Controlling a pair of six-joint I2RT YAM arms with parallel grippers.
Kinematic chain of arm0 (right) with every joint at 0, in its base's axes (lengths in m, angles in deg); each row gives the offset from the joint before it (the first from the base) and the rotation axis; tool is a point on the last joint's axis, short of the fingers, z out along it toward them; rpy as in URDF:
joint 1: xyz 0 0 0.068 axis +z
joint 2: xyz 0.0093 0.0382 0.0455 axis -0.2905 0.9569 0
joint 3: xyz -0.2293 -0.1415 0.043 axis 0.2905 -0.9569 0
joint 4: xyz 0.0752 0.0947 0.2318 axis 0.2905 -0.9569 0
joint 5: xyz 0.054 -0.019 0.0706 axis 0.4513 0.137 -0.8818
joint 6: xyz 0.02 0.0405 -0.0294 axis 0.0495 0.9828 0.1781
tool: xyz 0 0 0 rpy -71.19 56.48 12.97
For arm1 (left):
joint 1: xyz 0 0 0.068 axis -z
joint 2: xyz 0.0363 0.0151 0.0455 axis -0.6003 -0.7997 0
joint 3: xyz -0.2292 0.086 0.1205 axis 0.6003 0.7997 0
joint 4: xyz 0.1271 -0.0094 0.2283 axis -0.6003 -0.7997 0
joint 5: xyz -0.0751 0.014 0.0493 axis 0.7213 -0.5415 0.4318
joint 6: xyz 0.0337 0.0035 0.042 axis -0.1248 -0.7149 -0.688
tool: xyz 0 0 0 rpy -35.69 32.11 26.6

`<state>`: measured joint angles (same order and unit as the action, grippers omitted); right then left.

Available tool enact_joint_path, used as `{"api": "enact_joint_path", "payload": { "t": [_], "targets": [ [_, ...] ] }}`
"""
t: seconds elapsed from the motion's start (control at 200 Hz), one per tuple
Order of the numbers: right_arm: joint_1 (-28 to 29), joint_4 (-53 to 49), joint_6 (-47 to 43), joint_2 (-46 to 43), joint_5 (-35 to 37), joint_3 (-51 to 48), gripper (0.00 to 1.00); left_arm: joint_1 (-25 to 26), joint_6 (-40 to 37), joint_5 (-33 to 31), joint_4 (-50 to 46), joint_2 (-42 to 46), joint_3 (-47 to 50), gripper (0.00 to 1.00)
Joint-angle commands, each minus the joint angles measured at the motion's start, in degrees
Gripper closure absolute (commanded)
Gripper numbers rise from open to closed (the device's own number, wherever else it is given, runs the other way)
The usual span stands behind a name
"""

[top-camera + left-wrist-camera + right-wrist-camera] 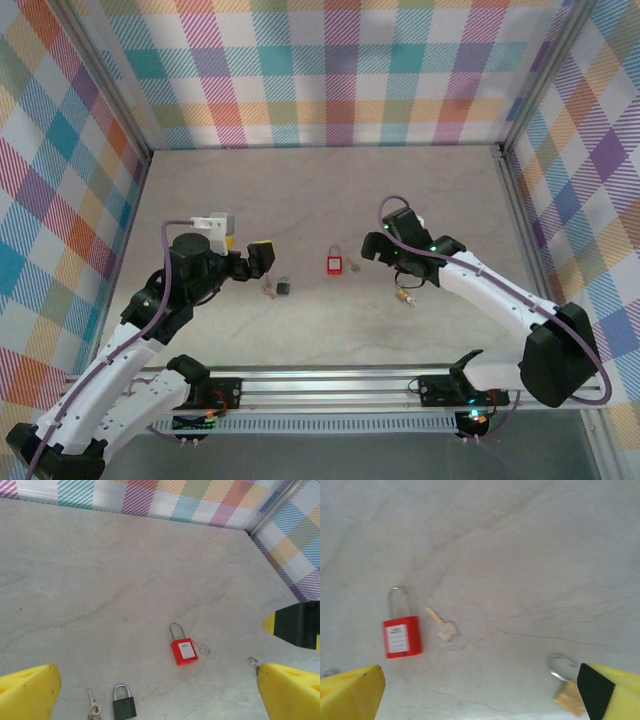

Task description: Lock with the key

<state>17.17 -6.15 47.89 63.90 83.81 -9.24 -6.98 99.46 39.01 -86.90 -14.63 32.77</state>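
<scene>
Pale marbled tabletop [320, 190]: we note red rectangular padlock [333, 263] flat mid-table, small pale metal key [352, 265] just beside it. Left gripper [258, 258] spread, empty. Right gripper [378, 250] spread, empty, near small brass padlock [403, 296].

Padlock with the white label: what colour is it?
The padlock is red; the right wrist view shows it best.

Pale table [320, 190]; padlocks [401, 637], keys [442, 627]

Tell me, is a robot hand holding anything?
Nothing. The left gripper and right gripper are both open; the red padlock and key lie loose.
</scene>
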Motion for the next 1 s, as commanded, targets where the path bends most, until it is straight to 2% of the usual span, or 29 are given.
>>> {"api": "enact_joint_path", "payload": {
  "t": [0.0,0.35,0.52,0.605,0.995],
  "targets": [
    [-0.6,-8.0,-4.5,-2.6,2.1,-0.7,0.01,0.0,1.1,0.8,1.3,-0.1,0.5,0.0],
    [-1.2,-14.2,-7.8,-6.4,1.2,-2.9,0.01,0.0,1.0,0.4,0.3,-0.8,0.0,0.0],
    [-1.8,-13.0,-10.3,-6.2,-4.0,-4.9,0.01,0.0,1.4,-0.1,0.0,-1.2,-0.2,0.0],
    [-2.0,-11.7,-11.7,-5.7,-6.7,-5.6,0.01,0.0,1.4,-0.6,0.0,-0.9,-0.1,0.0],
    [-2.1,-10.8,-13.4,0.9,-6.8,-6.7,0.01,0.0,1.2,-1.3,0.0,-0.8,0.2,0.0]
  ]
}}
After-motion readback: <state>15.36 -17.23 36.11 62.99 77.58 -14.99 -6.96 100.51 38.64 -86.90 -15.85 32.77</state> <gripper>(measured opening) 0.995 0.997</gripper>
